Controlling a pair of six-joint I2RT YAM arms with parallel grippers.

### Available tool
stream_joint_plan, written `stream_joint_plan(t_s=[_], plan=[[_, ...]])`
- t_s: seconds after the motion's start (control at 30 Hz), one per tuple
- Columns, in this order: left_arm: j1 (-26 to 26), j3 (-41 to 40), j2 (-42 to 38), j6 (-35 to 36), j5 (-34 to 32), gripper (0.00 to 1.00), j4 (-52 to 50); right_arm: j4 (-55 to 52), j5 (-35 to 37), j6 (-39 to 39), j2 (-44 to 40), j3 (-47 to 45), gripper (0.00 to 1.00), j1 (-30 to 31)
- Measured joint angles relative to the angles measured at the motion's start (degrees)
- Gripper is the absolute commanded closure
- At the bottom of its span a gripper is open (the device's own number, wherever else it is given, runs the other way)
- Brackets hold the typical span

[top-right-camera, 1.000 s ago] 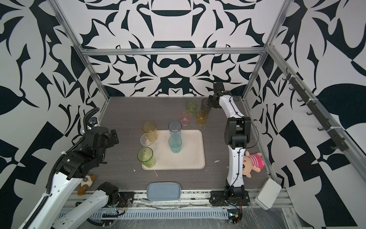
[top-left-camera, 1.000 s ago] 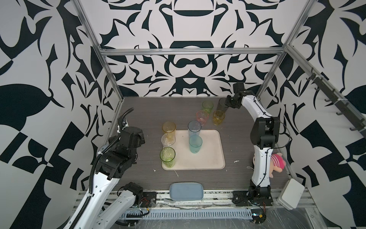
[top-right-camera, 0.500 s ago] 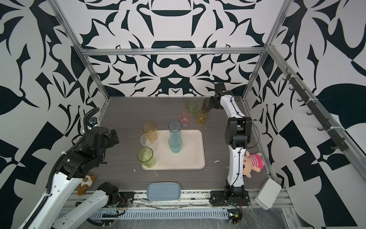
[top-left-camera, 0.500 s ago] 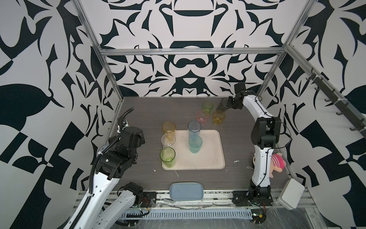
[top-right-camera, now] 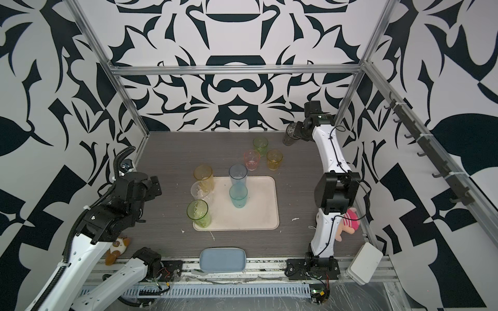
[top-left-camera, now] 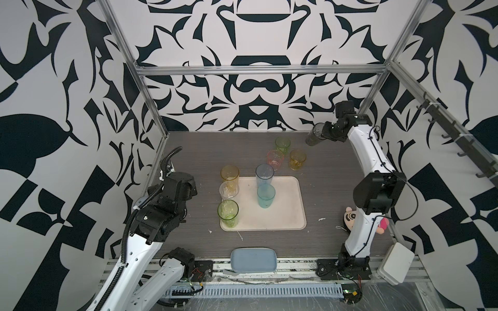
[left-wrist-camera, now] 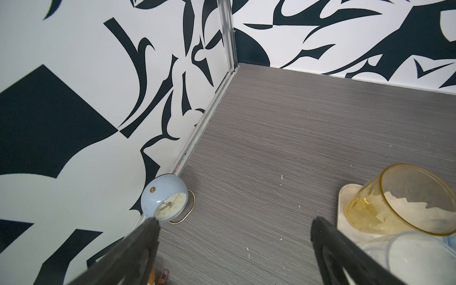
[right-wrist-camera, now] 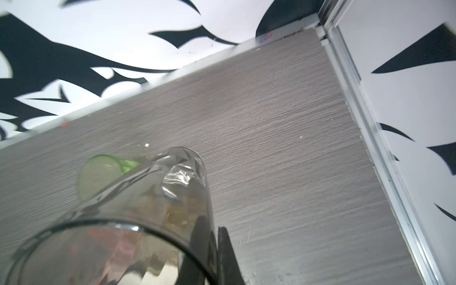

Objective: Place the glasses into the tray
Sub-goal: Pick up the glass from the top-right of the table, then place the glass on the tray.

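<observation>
The cream tray (top-left-camera: 288, 215) lies mid-table. A blue glass (top-left-camera: 264, 173) and a teal glass (top-left-camera: 266, 195) stand on it. Yellow (top-left-camera: 230, 175), colourless (top-left-camera: 229, 191) and tall green (top-left-camera: 228, 212) glasses stand along its left edge. Behind the tray, on the table, are short green (top-left-camera: 282, 144), pink (top-left-camera: 275, 159) and amber (top-left-camera: 297, 159) glasses. At the far right my right gripper (right-wrist-camera: 214, 227) is shut on the wall of a smoky grey glass (right-wrist-camera: 148, 209), one finger inside. The glass hangs tilted (top-left-camera: 312, 134) above the table. My left gripper (left-wrist-camera: 233, 222) is open and holds nothing, left of the tray.
A blue-grey pad (top-left-camera: 253, 259) sits at the front edge. A plush toy (top-left-camera: 350, 218) lies by the right arm's base, with a white box (top-left-camera: 394, 262) beyond it. A small blue alarm clock (left-wrist-camera: 165, 199) stands against the left wall. A small toy (top-right-camera: 117, 246) lies under the left arm.
My right gripper has finished closing on the smoky grey glass and raised it slightly toward the right wall. The left arm has not moved.
</observation>
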Motion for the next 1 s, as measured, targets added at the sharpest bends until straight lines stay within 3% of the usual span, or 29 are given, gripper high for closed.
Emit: stream_joint_plan(t_s=[0.4, 0.67, 1.0], plan=[[0.0, 0.0, 0.0, 0.0, 0.0, 0.01, 0.0, -3.9, 0.6, 1.0, -13.4, -14.8, 1.0, 3.8], [0.0, 0.0, 0.0, 0.0, 0.0, 0.01, 0.0, -6.9, 4.6, 1.9, -24.5, -21.6, 1.0, 13.4], [0.0, 0.0, -0.3, -0.1, 0.0, 0.0, 0.0, -11.1, 9.8, 3.0, -30.6, -26.6, 1.0, 23.0]])
